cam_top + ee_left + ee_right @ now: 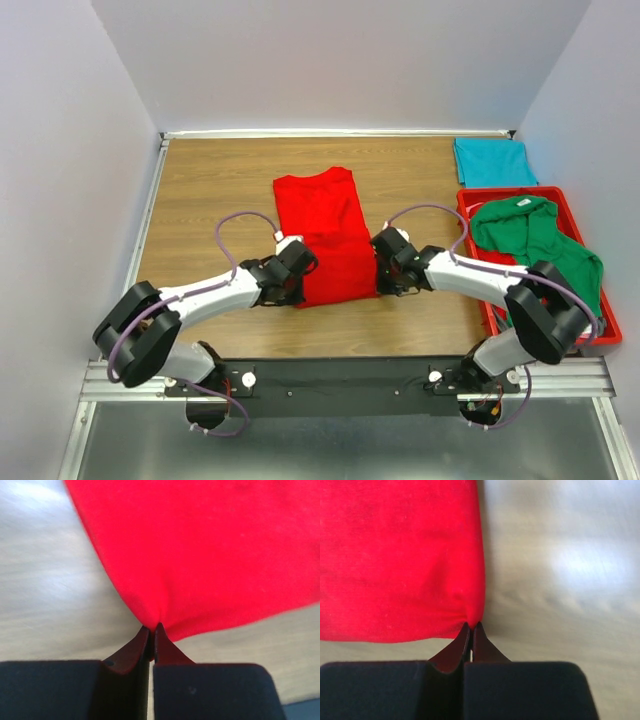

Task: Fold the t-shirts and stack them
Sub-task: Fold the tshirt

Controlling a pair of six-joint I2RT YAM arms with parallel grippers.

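Observation:
A bright red t-shirt (325, 232) lies folded narrow in the middle of the wooden table. My left gripper (297, 275) is shut on its near left corner (152, 622). My right gripper (383, 270) is shut on its near right corner (470, 620). The cloth puckers at both sets of fingertips. A teal t-shirt (493, 162) lies folded at the back right. A green t-shirt (540, 240) lies crumpled in the red tray (467, 200) on the right.
White walls close the table on the left, back and right. A metal rail (350, 375) carrying the arm bases runs along the near edge. The red tray fills the right side of the table.

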